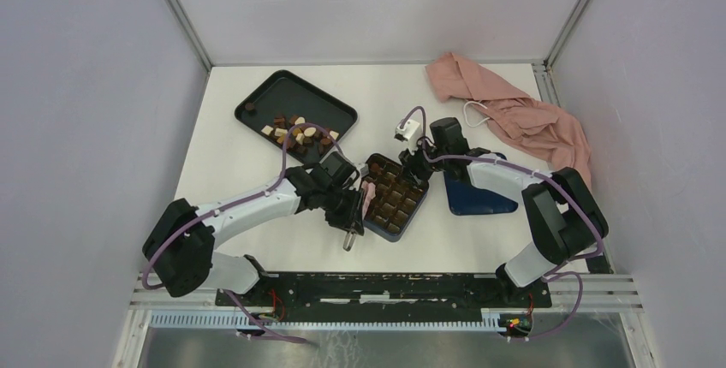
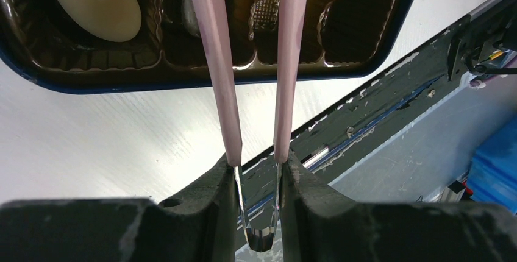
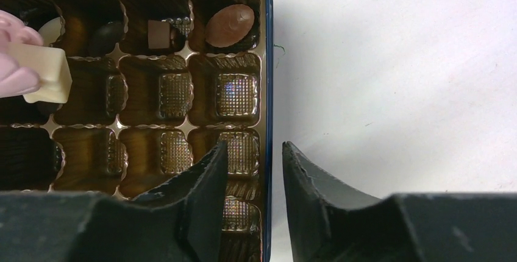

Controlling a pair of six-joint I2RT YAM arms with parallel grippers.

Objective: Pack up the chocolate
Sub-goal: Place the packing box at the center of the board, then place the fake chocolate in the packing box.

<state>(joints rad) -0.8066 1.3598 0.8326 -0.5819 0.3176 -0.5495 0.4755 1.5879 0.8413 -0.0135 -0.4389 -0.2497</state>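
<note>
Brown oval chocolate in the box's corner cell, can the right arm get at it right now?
Probably yes: the brown oval chocolate lies uncovered just ahead of the right pincer, whose jaws stand apart at the box rim, and the tongs holding the white piece sit well aside.

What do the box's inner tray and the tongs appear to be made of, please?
The inner tray looks like thin moulded plastic, glossy gold-brown: bright reflections, fluted cell walls. The tongs have matte pink arms, perhaps silicone or plastic, with shiny metal at the hinge.

No writing is legible on the chocolate (image 3: 229, 25), box (image 3: 267, 91) or tray (image 1: 287, 94), though fine print may escape.
</note>
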